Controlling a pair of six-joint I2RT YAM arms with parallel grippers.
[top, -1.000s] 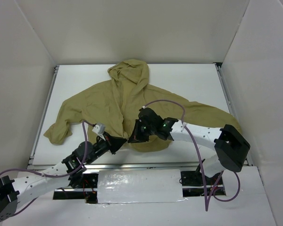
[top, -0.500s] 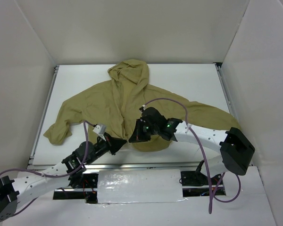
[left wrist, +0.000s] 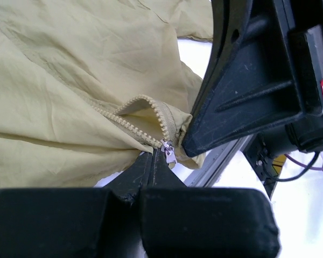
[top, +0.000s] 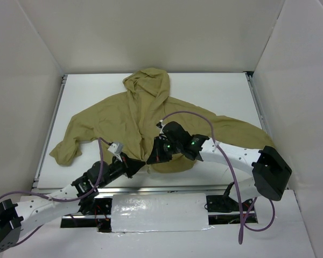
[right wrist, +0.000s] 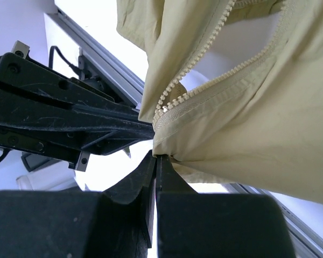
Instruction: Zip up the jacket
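Olive-tan jacket lies spread on a white desk. Its hood points toward the far edge, one sleeve reaches left and the other right, and the hem sits at the near edge. Both robot arms meet at the middle of that hem, where the front zipper begins.

In the left wrist view, the left fingers are pressed together with no gap. They appear to pinch the fabric at the very bottom of the zipper, though the contact spot is partly hidden. A small silver zipper pull hangs just beside their tips. Above it, the two rows of pale zipper teeth part and curve away from each other, so the front is open.

In the right wrist view, the right fingers are also closed tight, gripping a bunched fold of the hem right beside the zipper's lower end. The two sets of fingers sit almost touching.
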